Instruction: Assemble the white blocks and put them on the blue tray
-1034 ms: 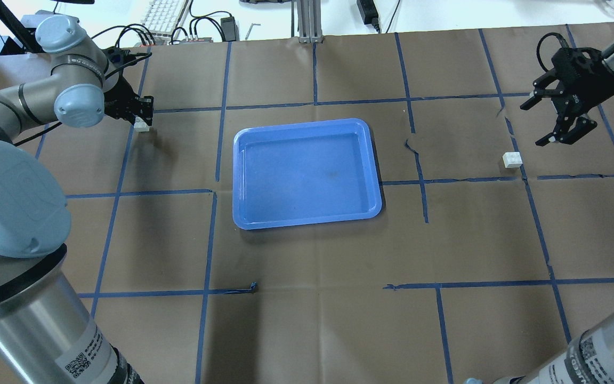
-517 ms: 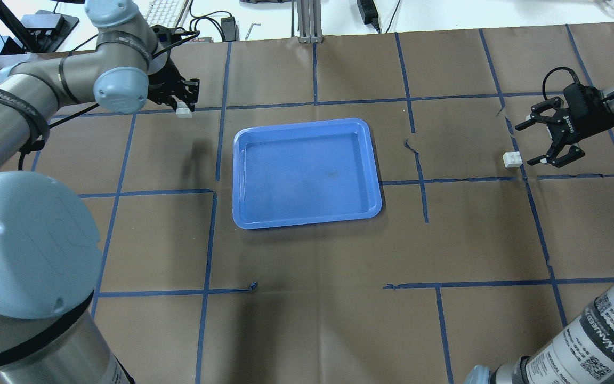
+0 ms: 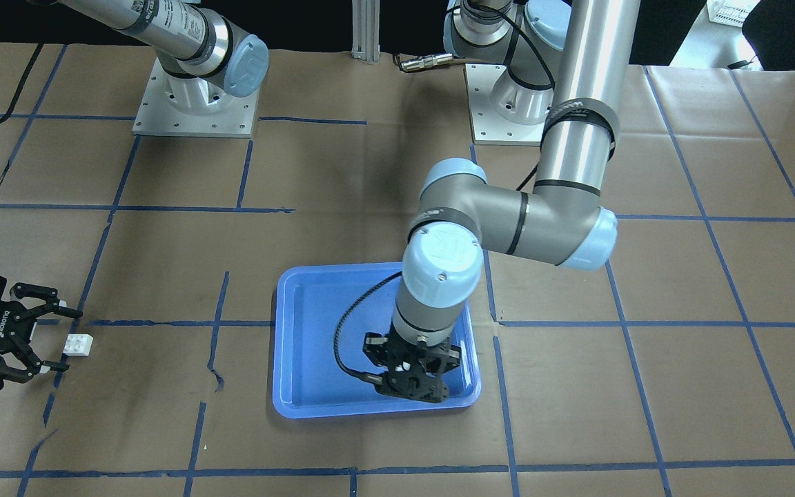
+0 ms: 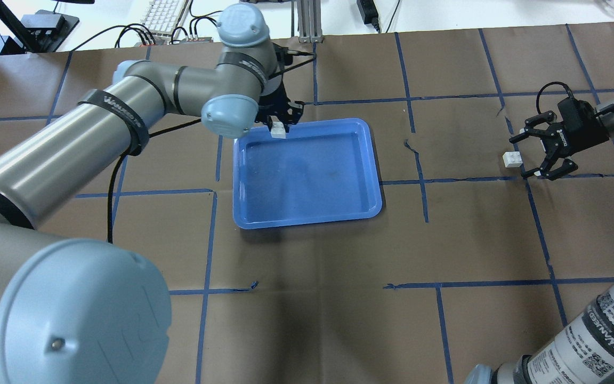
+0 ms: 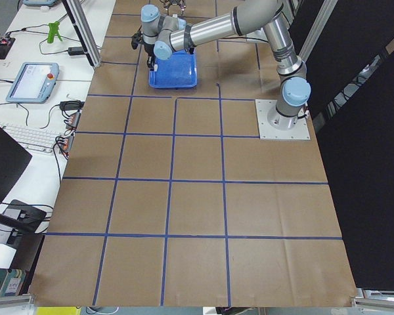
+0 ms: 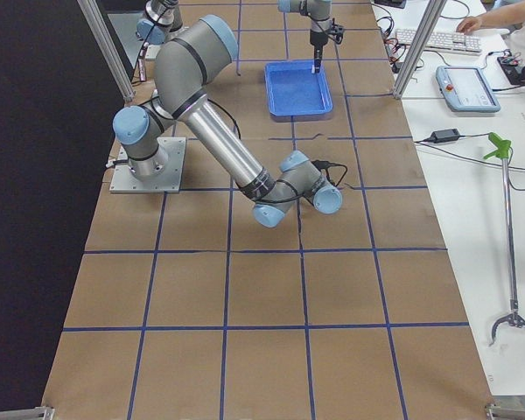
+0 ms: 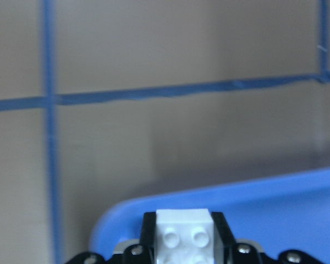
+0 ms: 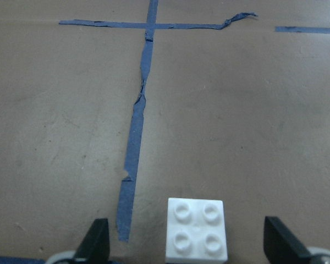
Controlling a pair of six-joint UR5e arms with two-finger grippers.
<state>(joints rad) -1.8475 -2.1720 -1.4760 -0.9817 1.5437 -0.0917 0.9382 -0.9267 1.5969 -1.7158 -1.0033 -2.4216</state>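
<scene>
While the left gripper point(image 4: 281, 120) sits over the upper-left corner of the blue tray point(image 4: 312, 176) in the overhead view, its fingers are clamped on one white block point(image 7: 184, 234), whose studs show in the wrist view. That block is right over the tray's rim at that corner. It is held above the tray, not touching it.

The second white block point(image 4: 511, 159) is outside the tray, at the middle right of the overhead frame and well apart from the tray's right edge. It sits studs-up on the brown paper point(image 4: 467, 229), just beside a blue tape line point(image 8: 133, 148).

The right gripper point(image 4: 524, 157) is down low at that block with its fingers spread. In its wrist view the block lies between the two fingertips point(image 8: 97, 242), with a gap on both sides and no contact.
</scene>
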